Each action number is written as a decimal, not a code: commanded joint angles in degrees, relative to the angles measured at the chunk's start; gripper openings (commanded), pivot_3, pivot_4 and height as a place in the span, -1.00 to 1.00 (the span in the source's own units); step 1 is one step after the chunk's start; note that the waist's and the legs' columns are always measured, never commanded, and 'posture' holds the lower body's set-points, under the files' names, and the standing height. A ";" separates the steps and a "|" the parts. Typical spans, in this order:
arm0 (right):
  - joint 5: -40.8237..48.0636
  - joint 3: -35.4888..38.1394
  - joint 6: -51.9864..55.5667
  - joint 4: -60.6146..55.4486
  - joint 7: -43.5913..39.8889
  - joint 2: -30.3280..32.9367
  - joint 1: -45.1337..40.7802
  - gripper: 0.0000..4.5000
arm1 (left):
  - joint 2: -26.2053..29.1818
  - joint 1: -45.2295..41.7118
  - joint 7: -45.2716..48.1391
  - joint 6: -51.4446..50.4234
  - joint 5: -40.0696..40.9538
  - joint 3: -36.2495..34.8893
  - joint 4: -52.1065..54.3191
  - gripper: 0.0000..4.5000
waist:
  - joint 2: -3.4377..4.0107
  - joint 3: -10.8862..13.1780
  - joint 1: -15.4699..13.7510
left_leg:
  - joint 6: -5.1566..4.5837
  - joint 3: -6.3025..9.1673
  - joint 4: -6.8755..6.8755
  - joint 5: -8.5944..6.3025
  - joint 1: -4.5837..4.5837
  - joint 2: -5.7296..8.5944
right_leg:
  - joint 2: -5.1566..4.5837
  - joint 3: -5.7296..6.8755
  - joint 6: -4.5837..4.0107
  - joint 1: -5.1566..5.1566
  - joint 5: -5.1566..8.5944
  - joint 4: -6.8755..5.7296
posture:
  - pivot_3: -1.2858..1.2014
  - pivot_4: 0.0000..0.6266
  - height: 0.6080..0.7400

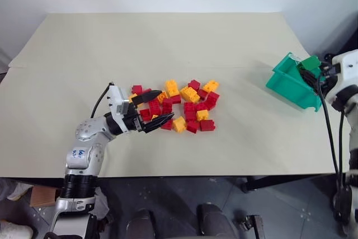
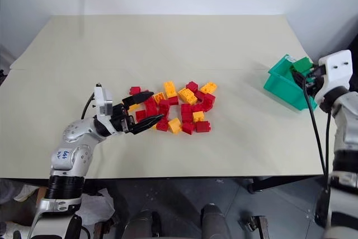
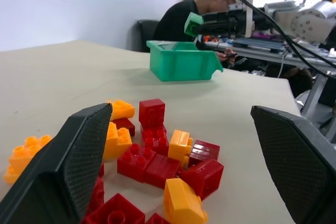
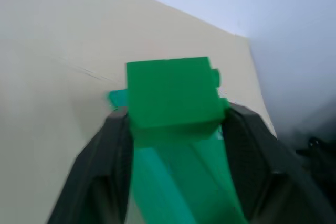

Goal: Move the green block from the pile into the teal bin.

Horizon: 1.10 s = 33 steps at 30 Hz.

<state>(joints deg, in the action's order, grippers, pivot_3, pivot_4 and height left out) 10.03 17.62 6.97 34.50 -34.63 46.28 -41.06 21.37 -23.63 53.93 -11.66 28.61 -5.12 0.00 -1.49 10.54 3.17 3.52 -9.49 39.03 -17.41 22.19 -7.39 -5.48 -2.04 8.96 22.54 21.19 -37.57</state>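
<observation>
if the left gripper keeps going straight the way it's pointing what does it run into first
Can't tell whether it would run into the pile or pass over it: red bricks are in view, but how high the open left gripper is above the table is unclear.

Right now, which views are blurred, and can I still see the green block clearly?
Right wrist view: soft and smeared, yet the green block reads plainly between the right gripper's fingers. Left wrist view: the pile is sharp, the teal bin slightly softer. Eye views: evenly lit, no glare.

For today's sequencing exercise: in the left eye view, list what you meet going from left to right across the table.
left gripper, open → the pile of red and yellow bricks → the teal bin → the green block, clamped in the right gripper
</observation>
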 commanded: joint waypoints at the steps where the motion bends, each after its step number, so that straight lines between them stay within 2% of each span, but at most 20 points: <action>1: -3.18 -1.74 -3.96 10.14 3.16 0.86 -6.14 -0.09 | -0.70 1.26 -1.74 0.75 -0.15 0.62 3.55 1.00 | 0.00 0.00 0.26 | 0.00 0.00 -0.01 0.00 0.00 0.00 | 0.00 0.00 0.00 0.01 0.00 0.01 | 0.03 -0.52 1.00; 3: -3.17 -1.93 -4.46 15.89 3.47 0.38 -9.60 -0.09 | -0.81 1.73 -2.31 0.76 -0.01 0.68 4.04 1.00 | 0.01 0.01 0.44 | 0.00 0.00 -0.05 0.00 0.00 0.00 | 0.00 0.00 0.00 0.02 0.00 0.03 | 0.03 -0.52 1.00; 10: -3.44 -2.36 -9.64 24.75 2.87 0.44 -14.30 0.96 | 0.70 2.25 -2.81 1.20 0.58 -0.79 4.15 1.00 | 0.07 0.04 0.83 | 0.01 -0.01 -0.08 0.00 0.01 0.00 | 0.00 0.00 0.01 0.03 0.00 0.05 | 0.03 -0.52 1.00; 14: -2.51 -1.62 -11.28 25.35 1.73 0.92 -14.32 0.98 | 1.37 2.39 -2.30 1.37 0.83 -1.40 3.90 1.00 | 0.08 0.05 1.11 | 0.01 -0.01 -0.10 0.00 0.01 0.00 | 0.00 0.00 0.01 0.03 0.00 0.05 | 0.03 -0.52 1.00; 17: 0.93 0.22 -14.39 22.09 -4.34 0.86 -12.96 0.98 | 2.49 2.84 -1.09 1.79 1.12 -1.82 4.04 1.00 | 0.12 0.08 1.52 | 0.01 -0.01 -0.12 0.00 0.01 0.00 | 0.00 0.00 0.01 0.02 0.00 0.05 | 0.03 -0.52 1.00; 20: 12.73 1.61 -11.84 2.09 -24.07 -0.07 -2.75 0.98 | 6.70 4.15 1.51 3.64 0.11 -3.74 3.12 1.00 | 0.14 0.09 1.64 | 0.03 0.04 -0.22 0.02 0.00 -0.01 | 0.03 0.02 0.03 0.02 -0.01 0.07 | 0.03 -0.52 1.00; 21: 16.12 1.91 -9.09 -4.96 -27.52 0.00 1.41 0.98 | 8.64 4.87 2.11 4.31 -0.97 -4.21 2.35 1.00 | 0.14 0.09 1.59 | 0.04 0.05 -0.26 0.02 -0.02 -0.01 | 0.04 0.03 0.04 0.02 -0.01 0.06 | 0.03 -0.52 1.00; 24: 20.15 2.25 -3.00 -17.50 -28.90 0.20 9.87 0.98 | 12.28 6.45 3.44 5.69 -2.14 -5.07 0.62 1.00 | 0.16 0.09 1.53 | 0.07 0.10 -0.44 0.03 -0.04 -0.05 | 0.07 0.07 0.04 0.04 -0.01 0.07 | 0.03 -0.52 1.00; 29: 23.69 0.34 2.07 -40.45 -32.88 0.23 30.33 0.98 | 17.09 10.84 3.92 10.34 -5.43 -7.82 -1.67 1.00 | 0.14 0.10 0.41 | 0.08 0.08 -0.40 0.01 -0.01 -0.03 | 0.03 0.07 0.03 0.00 -0.01 0.21 | 0.03 -0.52 1.00; 33: 23.17 0.45 0.78 -45.23 -31.83 -2.00 38.69 0.98 | 18.13 12.86 3.08 12.35 -6.11 -9.35 -3.66 1.00 | 0.13 0.10 -0.39 | 0.10 0.04 -0.36 -0.03 0.00 -0.02 | 0.03 0.07 0.02 0.00 -0.01 0.30 | 0.03 -0.52 1.00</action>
<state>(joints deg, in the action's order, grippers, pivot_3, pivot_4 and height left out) 32.29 16.12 8.76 -8.62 -67.20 44.53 -2.70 38.92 -11.02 57.17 -0.82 22.58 -13.14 -3.62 -1.36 10.64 2.77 3.60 -9.47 38.68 -17.45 22.19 -7.40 -5.45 -1.98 8.97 22.48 21.18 -37.16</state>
